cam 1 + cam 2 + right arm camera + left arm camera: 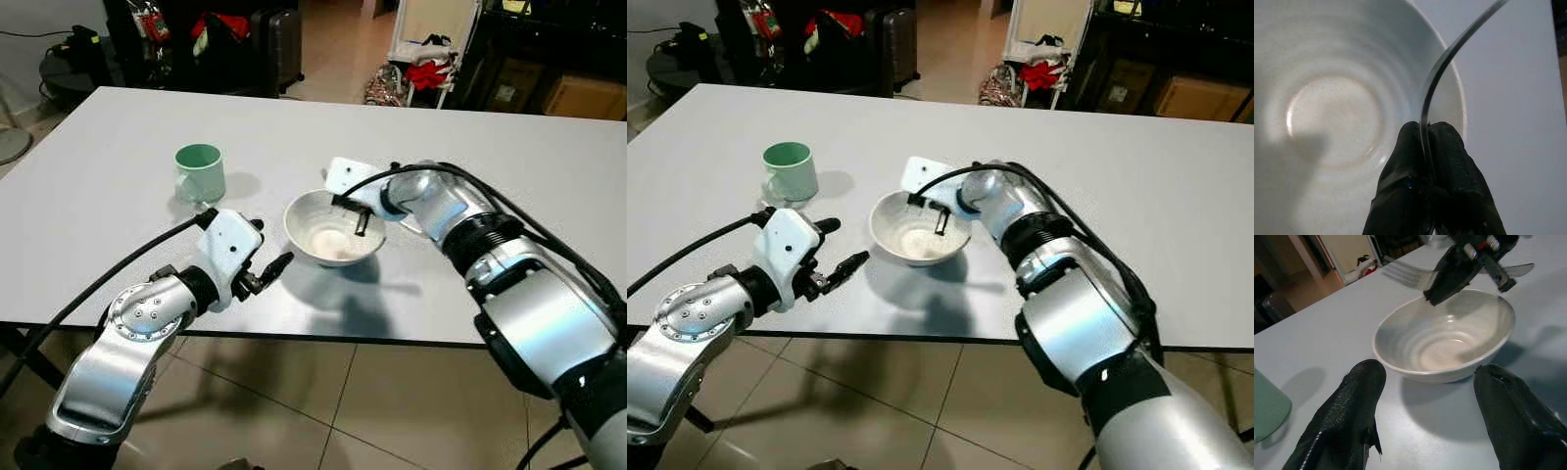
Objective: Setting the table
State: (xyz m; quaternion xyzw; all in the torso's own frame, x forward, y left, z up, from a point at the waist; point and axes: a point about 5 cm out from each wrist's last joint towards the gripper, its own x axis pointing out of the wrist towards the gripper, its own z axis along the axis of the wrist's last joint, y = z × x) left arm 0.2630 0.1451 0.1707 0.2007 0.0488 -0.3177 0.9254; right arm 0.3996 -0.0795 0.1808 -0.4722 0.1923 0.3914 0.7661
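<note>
right gripper (1430,147) is pinched tight on a fork (1442,63), holding it near the middle; the thin metal runs out from between the two fingers. in the left wrist view the fork's tines (1403,275) stick out past the far rim of the bowl (334,228), so the fork hangs above the bowl, not touching it as far as the frames show. probably a carry pose: gripped near the middle so both ends are free to be laid down flat.

bowl is white, empty, upright, sitting near the table's (509,166) front edge, roughly centre of the head view. green cup (200,172) stands at about 10 o'clock from the bowl, well apart, upright.

left gripper (263,269) is at about 8 o'clock from the bowl, near the table edge, fingers spread wide with nothing between them, pointed at the bowl. looks like it's staged to steady or shift the bowl.

judgement: the fork belongs beside the bowl, not in it, so the right arm needs to clear the rim sideways before lowering. risk is the tines clipping the rim and skidding the bowl.
</note>
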